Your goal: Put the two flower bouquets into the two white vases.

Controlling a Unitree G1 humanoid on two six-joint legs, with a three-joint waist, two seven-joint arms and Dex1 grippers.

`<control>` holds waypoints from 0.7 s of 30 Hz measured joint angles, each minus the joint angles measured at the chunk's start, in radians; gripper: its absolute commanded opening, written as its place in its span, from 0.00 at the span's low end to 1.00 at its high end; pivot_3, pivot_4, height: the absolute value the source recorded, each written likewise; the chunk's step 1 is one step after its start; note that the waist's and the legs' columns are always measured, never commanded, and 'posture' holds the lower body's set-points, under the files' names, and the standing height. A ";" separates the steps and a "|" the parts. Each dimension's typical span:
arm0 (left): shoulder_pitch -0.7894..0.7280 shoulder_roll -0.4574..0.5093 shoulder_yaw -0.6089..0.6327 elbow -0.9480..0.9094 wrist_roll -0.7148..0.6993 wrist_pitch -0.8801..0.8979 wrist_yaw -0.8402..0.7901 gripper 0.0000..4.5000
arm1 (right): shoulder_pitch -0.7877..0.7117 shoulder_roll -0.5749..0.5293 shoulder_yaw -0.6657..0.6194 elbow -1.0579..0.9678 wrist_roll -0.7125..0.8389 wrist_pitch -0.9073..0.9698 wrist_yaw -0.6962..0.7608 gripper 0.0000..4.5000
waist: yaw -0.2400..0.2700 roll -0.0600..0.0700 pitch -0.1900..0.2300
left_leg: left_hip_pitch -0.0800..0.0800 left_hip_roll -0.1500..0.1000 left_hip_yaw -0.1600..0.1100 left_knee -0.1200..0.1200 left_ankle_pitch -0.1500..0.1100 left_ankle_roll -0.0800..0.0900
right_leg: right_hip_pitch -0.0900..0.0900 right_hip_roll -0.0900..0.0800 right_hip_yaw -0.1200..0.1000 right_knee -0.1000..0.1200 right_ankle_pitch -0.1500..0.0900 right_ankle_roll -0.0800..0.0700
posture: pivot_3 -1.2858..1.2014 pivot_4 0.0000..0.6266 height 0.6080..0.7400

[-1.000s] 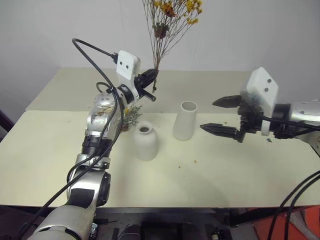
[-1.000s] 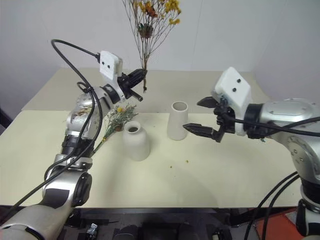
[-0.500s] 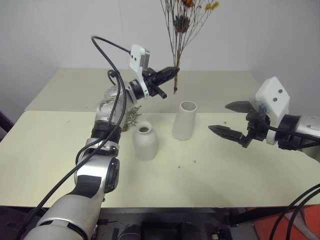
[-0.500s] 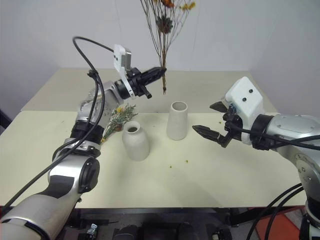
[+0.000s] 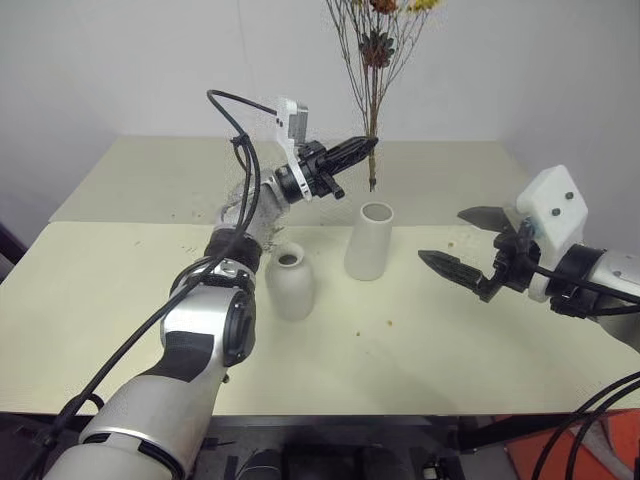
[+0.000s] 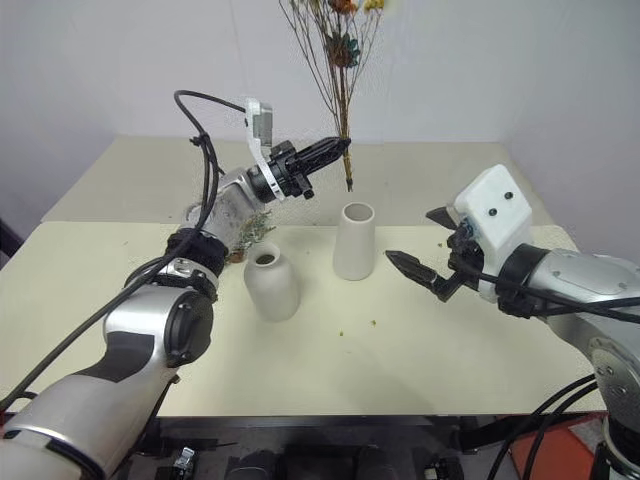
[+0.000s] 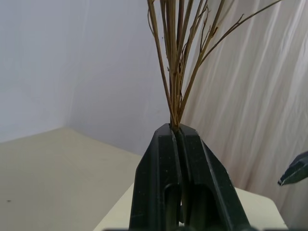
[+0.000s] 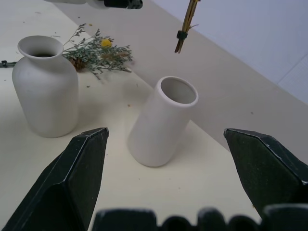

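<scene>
My left gripper (image 5: 368, 146) is shut on the thin brown stems of the bouquet with yellow-orange blossoms (image 5: 377, 45) and holds it upright. The stem ends (image 8: 184, 33) hang just above the mouth of the taller white vase (image 5: 368, 245). The shorter, narrow-necked white vase (image 5: 290, 286) stands to its left and nearer to me. The grey-green bouquet (image 8: 96, 53) lies flat on the table behind the short vase, partly hidden by my left arm. My right gripper (image 5: 465, 242) hovers open to the right of the tall vase, holding nothing.
Both vases stand on a cream table (image 5: 110, 300) against a white wall. Small flower crumbs (image 5: 388, 322) are scattered on the tabletop in front of the vases. A black cable (image 5: 225, 105) loops above my left arm.
My left gripper has swung to the right with the yellow-orange bouquet, from behind the short vase to over the tall vase. The right gripper stays open in much the same place.
</scene>
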 measured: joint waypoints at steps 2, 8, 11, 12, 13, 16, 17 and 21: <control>-0.005 -0.009 -0.004 0.017 0.016 -0.018 0.002 0.01 | 0.008 0.005 -0.005 -0.006 0.007 0.001 -0.011 1.00 | 0.001 0.000 0.000 | 0.000 0.000 0.000 0.000 0.000 0.000 | 0.000 0.000 0.000 0.000 0.000 0.000 | 0.52 0.24 1.00; -0.010 -0.052 -0.024 0.071 0.090 -0.093 0.037 0.01 | 0.020 0.006 -0.030 -0.015 0.038 0.003 -0.036 1.00 | 0.000 0.000 0.000 | 0.000 0.000 0.000 0.000 0.000 0.000 | 0.000 0.000 0.000 0.000 0.000 0.000 | 0.52 0.24 1.00; -0.010 -0.058 -0.024 0.093 0.113 -0.125 0.054 0.01 | 0.021 0.002 -0.032 -0.015 0.045 0.003 -0.049 1.00 | -0.001 0.000 0.000 | 0.000 0.000 0.000 0.000 0.000 0.000 | 0.000 0.000 0.000 0.000 0.000 0.000 | 0.52 0.24 1.00; -0.010 -0.058 -0.024 0.097 0.122 -0.129 0.058 0.01 | 0.021 0.001 -0.034 -0.015 0.048 0.003 -0.050 1.00 | -0.001 0.000 0.000 | 0.000 0.000 0.000 0.000 0.000 0.000 | 0.000 0.000 0.000 0.000 0.000 0.000 | 0.52 0.24 1.00; -0.010 -0.059 -0.024 0.099 0.125 -0.131 0.065 0.01 | 0.021 -0.001 -0.035 -0.015 0.049 0.003 -0.050 1.00 | -0.001 0.000 0.000 | 0.000 0.000 0.000 0.000 0.000 0.000 | 0.000 0.000 0.000 0.000 0.000 0.000 | 0.52 0.24 1.00; -0.010 -0.060 -0.021 0.101 0.133 -0.144 0.087 0.11 | 0.021 -0.007 -0.035 -0.015 0.056 0.003 -0.052 1.00 | 0.000 0.000 0.000 | 0.000 0.000 0.000 0.000 0.000 0.000 | 0.000 0.000 0.000 0.000 0.000 0.001 | 0.52 0.24 1.00; -0.010 -0.061 -0.020 0.103 0.134 -0.145 0.091 0.16 | 0.022 -0.008 -0.035 -0.015 0.057 0.003 -0.052 1.00 | 0.001 0.000 0.000 | 0.000 0.000 0.000 0.000 0.000 0.000 | 0.000 0.000 0.000 0.000 0.000 0.001 | 0.52 0.24 1.00; -0.010 -0.062 -0.022 0.107 0.149 -0.155 0.093 0.44 | 0.023 -0.010 -0.036 -0.013 0.060 0.003 -0.057 1.00 | 0.000 0.000 0.000 | 0.000 0.000 0.000 0.000 0.000 0.000 | 0.000 0.000 0.000 0.000 0.000 0.001 | 0.52 0.24 1.00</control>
